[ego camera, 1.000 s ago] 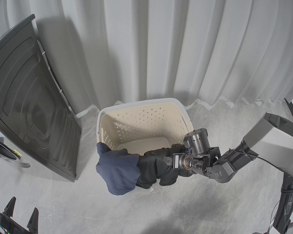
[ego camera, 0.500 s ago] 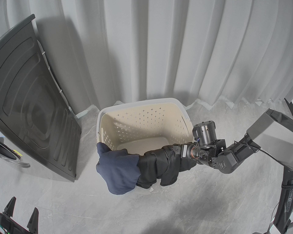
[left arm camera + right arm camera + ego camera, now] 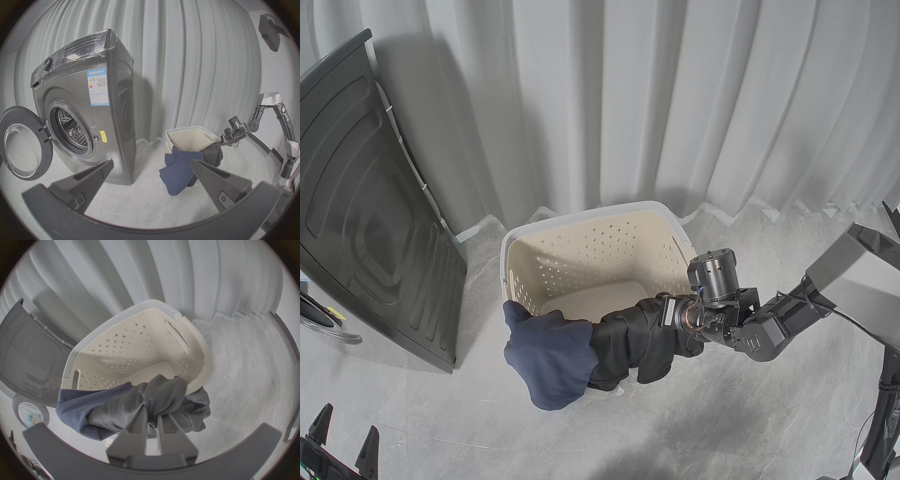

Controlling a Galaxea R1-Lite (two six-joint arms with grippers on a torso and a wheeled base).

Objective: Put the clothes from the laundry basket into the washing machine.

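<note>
Head view, where: the black cloth (image 3: pixel 631 340) and blue cloth (image 3: pixel 550 362) hang over the laundry basket's (image 3: pixel 581 215) near rim, low in the middle of the frame.
Head view, grip: the right gripper (image 3: pixel 659 312), middle right, pinches the black cloth.
Head view, worry: the cloths may catch the rim and tip the basket.
Left wrist view, tool: the left gripper (image 3: pixel 150 162) is spread wide and holds nothing.
Left wrist view, worry: the washing machine (image 3: pixel 93 103), with its door (image 3: pixel 23 142) open, is well apart from the basket. On that long carry a cloth could slip.
Right wrist view, worry: only a small bunch of black cloth is pinched. The blue cloth is loose and may drop on the floor (image 3: pixel 250 365).

White pleated fabric curtain (image 3: pixel 650 94) hangs in long vertical folds; glossy grey marbled floor (image 3: pixel 675 425) spreads below the curtain's hem.
</note>
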